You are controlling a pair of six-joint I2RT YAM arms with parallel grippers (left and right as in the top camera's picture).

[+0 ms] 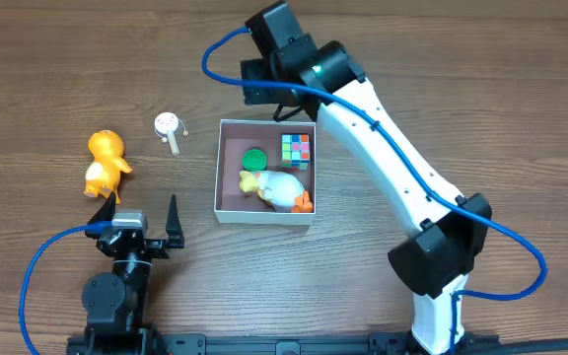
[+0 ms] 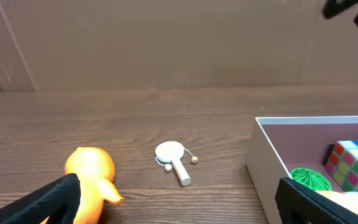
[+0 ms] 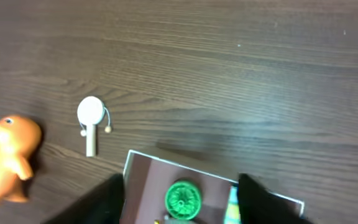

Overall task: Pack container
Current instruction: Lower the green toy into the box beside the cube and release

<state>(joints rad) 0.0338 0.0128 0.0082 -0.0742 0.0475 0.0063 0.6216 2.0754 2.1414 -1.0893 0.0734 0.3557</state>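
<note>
The container (image 1: 219, 176) is a square white-walled box with a pink floor at mid-table. In it lie a green disc (image 1: 255, 158), a multicoloured cube (image 1: 297, 150) and a white duck toy (image 1: 279, 189). An orange toy animal (image 1: 106, 163) and a small white hand drum (image 1: 169, 126) lie on the table to its left. My left gripper (image 1: 136, 219) is open and empty, low near the front, in front of the orange toy (image 2: 92, 171). My right gripper (image 1: 269, 84) is open and empty, raised over the container's far edge (image 3: 143, 167), with the green disc (image 3: 183, 199) between its fingers in view.
The dark wooden table (image 1: 461, 118) holds nothing else. The right arm's white links (image 1: 392, 158) run diagonally from the front right over the table. Blue cables (image 1: 37, 276) loop by both arm bases. The drum (image 2: 171, 155) lies between the orange toy and the container wall (image 2: 263, 158).
</note>
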